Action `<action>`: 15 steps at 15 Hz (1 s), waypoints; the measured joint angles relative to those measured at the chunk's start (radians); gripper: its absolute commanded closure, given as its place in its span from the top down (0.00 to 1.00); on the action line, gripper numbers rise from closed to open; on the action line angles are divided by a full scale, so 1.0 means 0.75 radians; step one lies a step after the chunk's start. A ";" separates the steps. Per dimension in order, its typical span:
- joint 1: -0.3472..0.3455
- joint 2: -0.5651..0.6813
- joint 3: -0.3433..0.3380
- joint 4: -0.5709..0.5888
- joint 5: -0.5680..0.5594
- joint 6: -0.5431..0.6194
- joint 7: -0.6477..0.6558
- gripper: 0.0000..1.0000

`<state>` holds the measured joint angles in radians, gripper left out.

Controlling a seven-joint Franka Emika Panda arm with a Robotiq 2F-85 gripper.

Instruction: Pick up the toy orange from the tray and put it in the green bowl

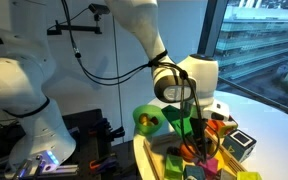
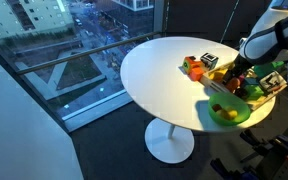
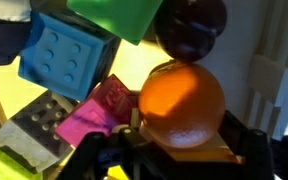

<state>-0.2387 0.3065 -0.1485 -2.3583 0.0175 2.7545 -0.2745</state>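
Observation:
In the wrist view the toy orange, a smooth round orange ball, fills the space between my gripper's two black fingers, which are closed against its sides. In both exterior views my gripper reaches down among the toys in the light wooden tray. The orange itself is visible there. The lime-green bowl sits just beside the tray, near the table's edge.
Around the orange lie a blue studded block, a magenta block, a green block and a dark purple round toy. A red-orange toy and a black-and-white cube stand on the round white table.

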 measured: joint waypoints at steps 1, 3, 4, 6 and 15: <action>0.000 -0.004 -0.003 0.006 -0.004 -0.010 0.000 0.53; 0.000 -0.020 -0.008 0.017 -0.009 -0.036 0.000 0.53; 0.000 -0.033 -0.008 0.022 -0.011 -0.057 0.000 0.53; 0.001 -0.067 -0.008 0.033 -0.011 -0.112 0.000 0.53; 0.037 -0.255 -0.001 0.071 -0.011 -0.385 0.000 0.53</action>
<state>-0.2108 0.1153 -0.1489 -2.3055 0.0091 2.4660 -0.2746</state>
